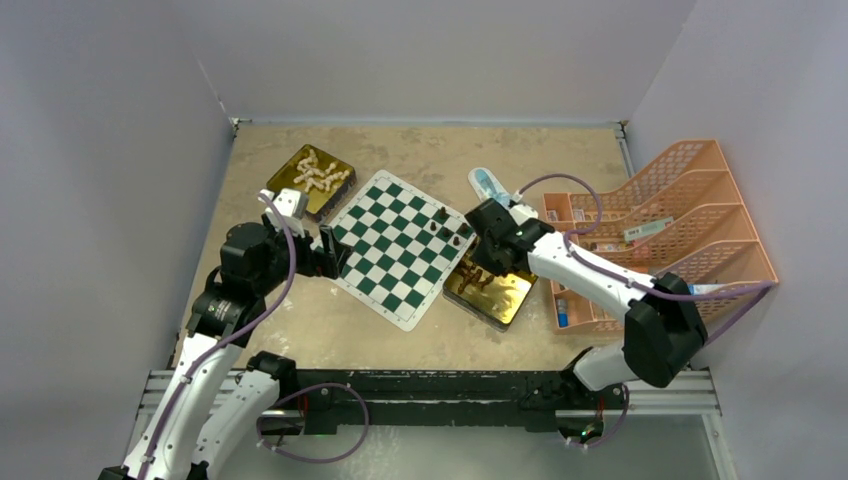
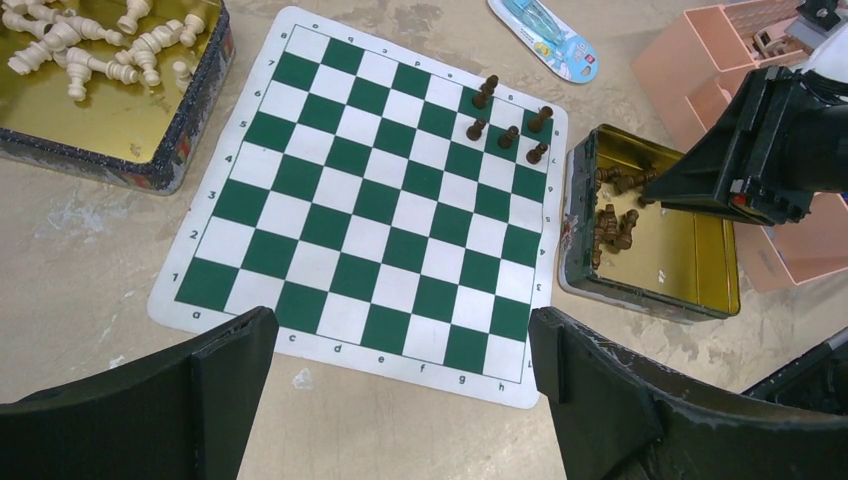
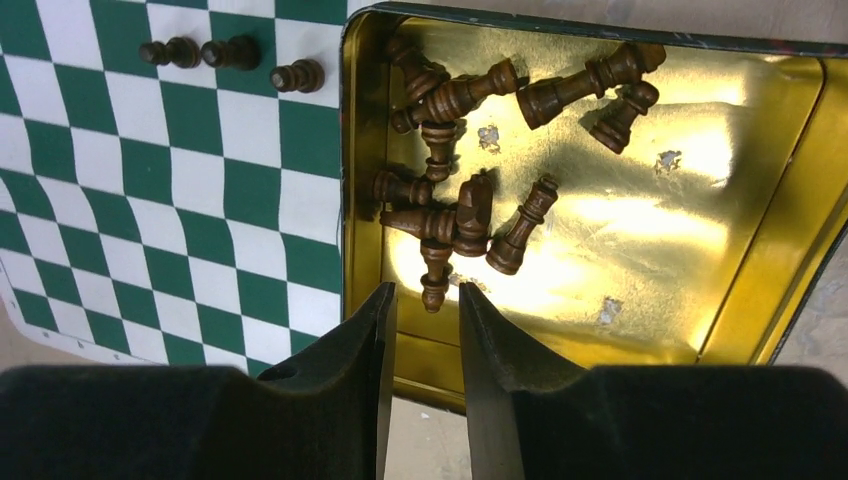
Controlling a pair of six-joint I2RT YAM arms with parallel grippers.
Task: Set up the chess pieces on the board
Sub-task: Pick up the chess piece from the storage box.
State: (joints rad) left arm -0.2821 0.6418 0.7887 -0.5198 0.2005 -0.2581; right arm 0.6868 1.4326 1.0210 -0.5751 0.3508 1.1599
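We see the right claw (image 3: pixel 427 292) narrowed to a slim gap, its jaws nearly parallel. It is poised over the far-left part of a gold tin (image 3: pixel 640 250). The head of one lying piece (image 3: pixel 435 275) shows in that gap, but we cannot tell whether the fingers (image 3: pixel 372 340) touch it. Nothing is clamped or lifted. The other loose dark pieces (image 3: pixel 470 100) lie tumbled on the tin's floor, mostly toward the wall nearest the board (image 2: pixel 370 200).

The left claw (image 2: pixel 397 330) stands wide open and holds nothing. From overhead we find it at the board's left edge, and in its own camera the two fingers (image 2: pixel 235 375) frame the mat's near border.

The board lies flat on the table (image 1: pixel 300 330), turned at an angle. The gold tin sits just beside its right edge. A handful of standing pieces (image 2: pixel 510 130), dark ones, are upright on squares in the corner nearest that tin. The cream pieces (image 2: pixel 90 50) lie heaped in a second tin (image 2: pixel 100 120) just beside the board's far-left side. A pink rack (image 1: pixel 680 220) stands to the right of the gold tin.
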